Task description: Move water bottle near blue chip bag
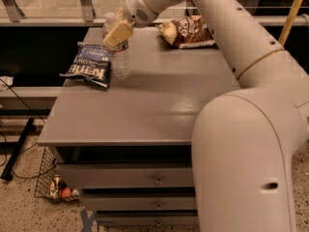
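Note:
The water bottle (119,57), clear with a white cap, stands upright on the grey table (145,105) at the back left. Its base sits right beside the right edge of the blue chip bag (90,65), a navy bag with white "KETTLE" lettering lying flat. My gripper (119,33) is at the bottle's upper part, reaching in from the upper right, and covers part of the label band. The bottle's lower body shows below the gripper.
A brown and tan snack bag (186,31) lies at the table's back right. My white arm (241,81) fills the right side of the view. Drawers (157,180) sit under the tabletop. A wire basket (55,187) and cables lie on the floor at left.

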Robot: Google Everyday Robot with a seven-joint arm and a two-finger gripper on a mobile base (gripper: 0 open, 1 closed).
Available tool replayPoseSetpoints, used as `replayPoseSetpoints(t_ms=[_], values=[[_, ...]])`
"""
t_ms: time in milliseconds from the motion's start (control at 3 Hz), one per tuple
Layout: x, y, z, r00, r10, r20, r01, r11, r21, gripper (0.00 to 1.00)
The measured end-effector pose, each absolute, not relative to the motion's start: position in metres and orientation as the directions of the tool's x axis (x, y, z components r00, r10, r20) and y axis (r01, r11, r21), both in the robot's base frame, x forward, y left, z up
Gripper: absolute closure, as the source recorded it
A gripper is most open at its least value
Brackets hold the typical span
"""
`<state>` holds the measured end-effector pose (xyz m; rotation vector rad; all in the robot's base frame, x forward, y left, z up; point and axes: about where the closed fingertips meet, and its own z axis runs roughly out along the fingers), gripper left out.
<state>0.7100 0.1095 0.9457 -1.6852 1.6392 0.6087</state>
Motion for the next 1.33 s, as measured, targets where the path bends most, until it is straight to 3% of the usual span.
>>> replayPoseSetpoints(t_ms=[667, 1000, 1333], values=[[0.71, 0.1096, 0.9465, 0.089, -0.659, -0.747, -0.987, 0.044, -0.157, 0.35], [0.71, 0.1109, 0.9453, 0.089, -0.659, -0.747, -0.987, 0.042, -0.155, 0.04], [0.7101, 0.1124, 0.9439, 0.089, -0.659, -0.747, -0.987, 0.04, -0.153, 0.0]])
